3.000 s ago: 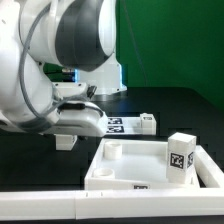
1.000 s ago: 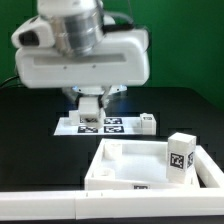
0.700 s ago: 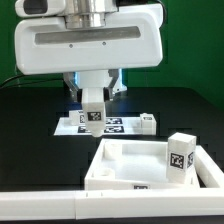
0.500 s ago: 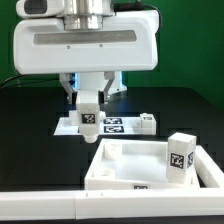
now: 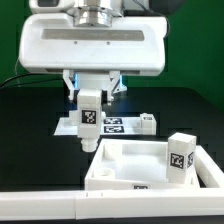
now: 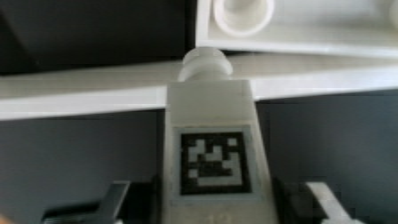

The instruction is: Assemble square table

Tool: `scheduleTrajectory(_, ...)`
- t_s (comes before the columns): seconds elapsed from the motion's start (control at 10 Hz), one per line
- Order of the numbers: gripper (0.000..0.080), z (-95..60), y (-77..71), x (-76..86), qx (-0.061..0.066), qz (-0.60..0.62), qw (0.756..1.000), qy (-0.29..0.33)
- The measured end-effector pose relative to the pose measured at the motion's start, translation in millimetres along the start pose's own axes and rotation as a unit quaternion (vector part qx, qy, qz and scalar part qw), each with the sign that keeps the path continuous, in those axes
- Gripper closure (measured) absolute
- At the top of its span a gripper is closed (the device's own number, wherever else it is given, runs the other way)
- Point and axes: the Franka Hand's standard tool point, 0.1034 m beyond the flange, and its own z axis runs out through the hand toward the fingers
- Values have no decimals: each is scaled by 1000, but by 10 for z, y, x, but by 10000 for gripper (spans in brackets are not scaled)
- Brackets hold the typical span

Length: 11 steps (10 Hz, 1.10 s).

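Observation:
My gripper [image 5: 90, 100] is shut on a short white leg [image 5: 88, 122] with a black-and-white tag. The leg hangs upright, its lower end just outside the left edge of the square table top [image 5: 150, 170], a white slab with a raised rim. In the wrist view the leg [image 6: 214, 130] fills the middle between both fingers [image 6: 118, 200], its round tip beside the slab's rim [image 6: 89, 98], with a corner socket [image 6: 240, 12] beyond. A second tagged leg [image 5: 181, 152] stands at the slab's right rim. A third leg [image 5: 147, 122] lies behind the slab.
The marker board [image 5: 112, 125] lies on the black table behind the slab. A long white bar [image 5: 50, 206] runs along the front edge. The arm's wide white body fills the upper part of the exterior view.
The arm has swung from the exterior view's left to the centre. Over the last second the held leg has risen and come nearer the slab's left edge.

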Motion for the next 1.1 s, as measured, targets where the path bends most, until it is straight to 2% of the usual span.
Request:
scheduleTrajectory(0.2, 515, 57, -5, -27, -5, 3, 999, 34)
scheduleTrajectory(0.3, 515, 106, -5, -109, -3, 4, 1000, 19)
scheduleTrajectory(0.4, 515, 113, -27, -111, 1, 4, 1000, 10)
scheduleTrajectory(0.6, 515, 121, -22, -121, 1, 5, 1000, 8)
scheduleTrajectory(0.7, 515, 118, 1, -120, 4, 10, 1000, 2)
scheduleTrajectory(0.9, 515, 92, -84, -105, 22, 36, 999, -24)
scheduleTrajectory(1.0, 515, 73, -121, -99, 27, 38, 998, -31)
scheduleTrajectory(1.1, 515, 78, -117, -109, 26, 38, 998, -32)
